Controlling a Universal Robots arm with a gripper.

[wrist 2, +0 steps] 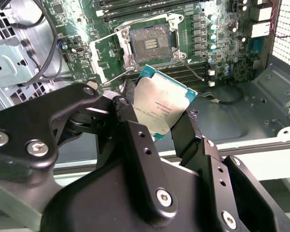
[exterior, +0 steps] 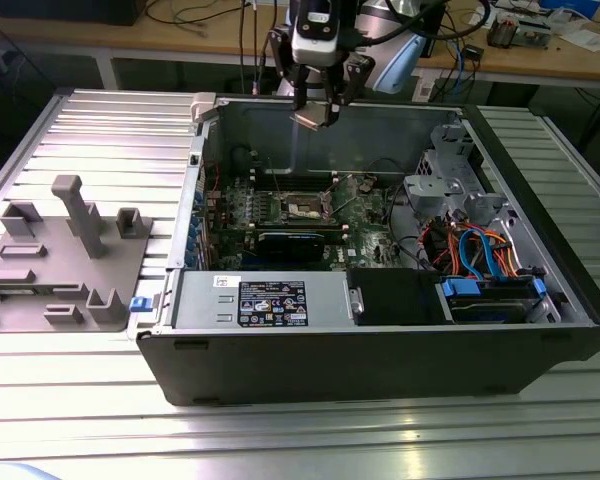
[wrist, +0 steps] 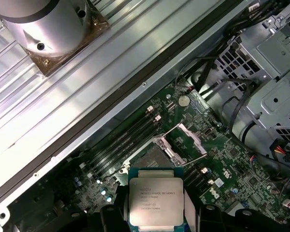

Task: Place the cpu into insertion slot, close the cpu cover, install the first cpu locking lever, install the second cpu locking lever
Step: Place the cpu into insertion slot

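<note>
The gripper point(exterior: 315, 112) hangs high over the far wall of the open computer case point(exterior: 380, 375), well above the board. Its claw pinches the cpu point(wrist 2: 163, 105) by two opposite edges, one black finger point(wrist 2: 124, 108) on each side. In both wire views... the dull silver top plate of the chip faces the camera in both wrist views, and in the second wrist view the chip sits tilted between the fingers. It touches nothing but the claw.

The insertion slot point(wrist: 152, 157) lies bare on the green motherboard point(exterior: 365, 215), apart from the chip and below it, with its dark centre and gold-toned contacts uncovered. In the exterior view it sits near the middle of the board point(exterior: 305, 207). The cpu cover point(wrist: 191, 137) stands swung up and away from the socket, and a thin wire lever point(wrist: 193, 159) beside it is lifted clear.

Long black memory slots point(wrist: 130, 137) run just beside the socket, on its far side. At the exterior view's right the case holds a grey drive cage point(exterior: 445, 175) and a bundle of orange and blue cables point(exterior: 480, 250). Along the near wall lies the power supply point(exterior: 260, 300). A grey parts fixture point(exterior: 65, 260) rests on the ribbed metal table point(exterior: 100, 120), to the exterior view's left of the case.
</note>
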